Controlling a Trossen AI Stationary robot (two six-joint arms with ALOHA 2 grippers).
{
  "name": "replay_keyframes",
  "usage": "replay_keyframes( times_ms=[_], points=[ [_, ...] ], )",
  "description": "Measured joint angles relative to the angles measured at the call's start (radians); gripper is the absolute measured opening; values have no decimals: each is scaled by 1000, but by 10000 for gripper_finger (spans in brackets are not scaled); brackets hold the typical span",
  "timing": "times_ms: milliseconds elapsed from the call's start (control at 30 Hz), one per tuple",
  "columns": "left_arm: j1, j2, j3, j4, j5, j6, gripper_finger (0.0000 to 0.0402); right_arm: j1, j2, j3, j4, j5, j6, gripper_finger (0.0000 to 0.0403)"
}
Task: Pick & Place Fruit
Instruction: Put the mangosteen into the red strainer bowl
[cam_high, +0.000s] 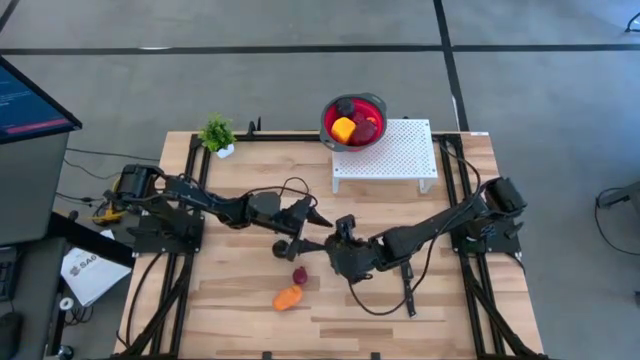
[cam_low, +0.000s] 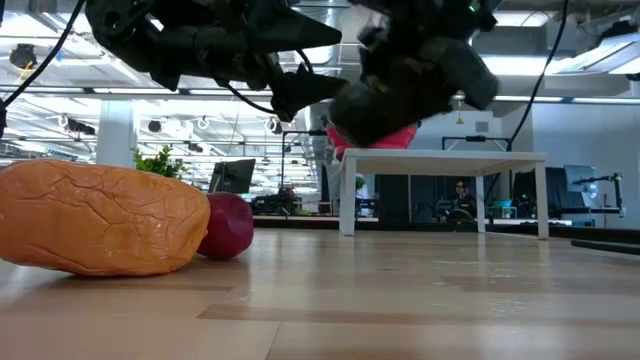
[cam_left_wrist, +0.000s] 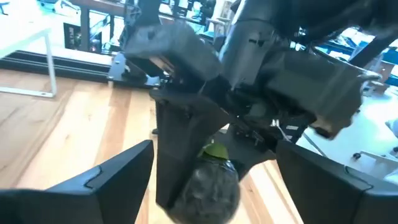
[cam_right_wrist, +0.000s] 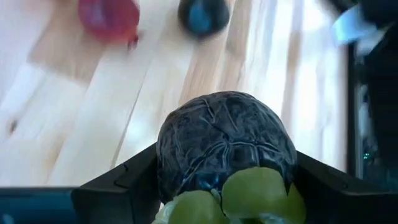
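Note:
My right gripper (cam_right_wrist: 224, 186) (cam_high: 343, 232) is shut on a purple-black fruit with a green leafy top (cam_right_wrist: 224, 146), above the middle of the table. My left gripper (cam_left_wrist: 214, 152) (cam_high: 314, 215) is open and points at that fruit (cam_left_wrist: 208, 183) from the table's left, its fingers standing wide on either side, apart from it. On the wood lie a dark fruit (cam_high: 283, 247), a dark red fruit (cam_high: 300, 274) (cam_low: 230, 225) and an orange fruit (cam_high: 288, 297) (cam_low: 100, 220). A yellow fruit (cam_high: 343, 129) and dark red ones sit in the red bowl (cam_high: 353, 103). My right gripper pinches the purple-black fruit between its two fingers (cam_right_wrist: 124, 180), one on each flank of its rounded body (cam_right_wrist: 180, 155). The fruit's green top lies back toward the wrist and its dark end points forward. It is lifted clear of the table.
The red bowl stands on a white perforated stand (cam_high: 400, 160) at the table's far edge. A small potted plant (cam_high: 217, 135) is at the far left corner. A black-handled knife (cam_high: 409, 295) lies near the right arm. Bare wood lies toward the near edge.

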Motion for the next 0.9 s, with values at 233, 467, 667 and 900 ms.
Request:
replay_keyframes(
  times_ms=[233,467,667,900],
  points=[
    [0,0,0,-3,0,0,335,-7,-63,0,-263,15,119,248],
    [-2,0,0,-4,0,0,326,-111,-281,0,-412,182,84,248],
    [-2,0,0,-2,-5,0,324,-445,-459,3,-183,115,-63,249],
    [-2,0,0,1,-12,-1,323,-856,-368,197,-86,-293,8,249]
  ],
)
